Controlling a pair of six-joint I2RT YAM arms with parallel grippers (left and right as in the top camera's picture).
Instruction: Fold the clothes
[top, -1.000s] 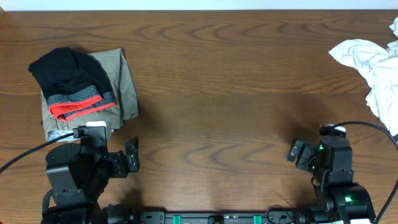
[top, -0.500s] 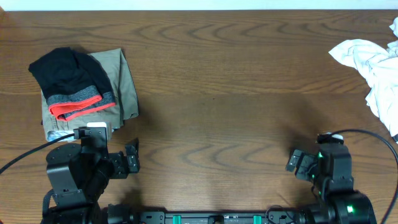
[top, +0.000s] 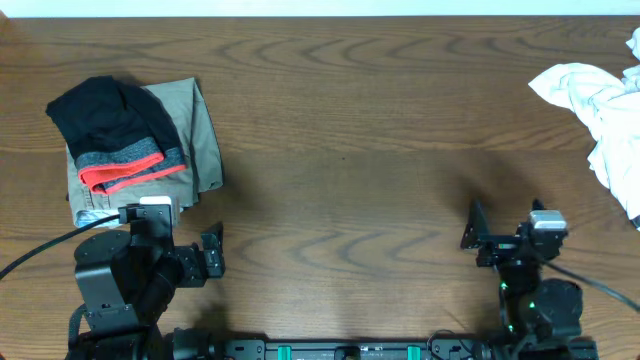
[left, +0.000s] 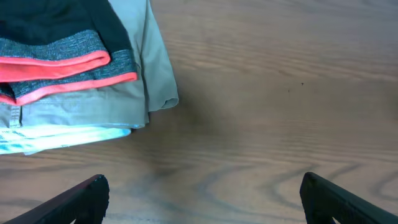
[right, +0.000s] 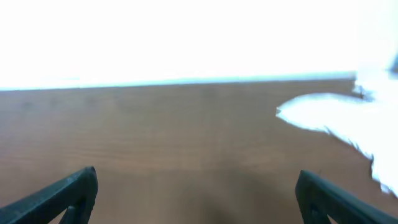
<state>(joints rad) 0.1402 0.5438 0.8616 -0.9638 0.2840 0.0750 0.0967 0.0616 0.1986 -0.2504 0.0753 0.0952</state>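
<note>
folded stack is sitting at ten o'clock; crumpled white garment is waiting unfolded at two o'clock; left gripper and right gripper are gaping wide, empty.

Folded stack L, white heap R.

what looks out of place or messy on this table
The white garment at the table's far right edge lies crumpled in a loose heap, partly running out of the overhead view. It stands out against the folded stack on the left, where a black piece sits on khaki. Nothing looks spilled or damaged.
</note>
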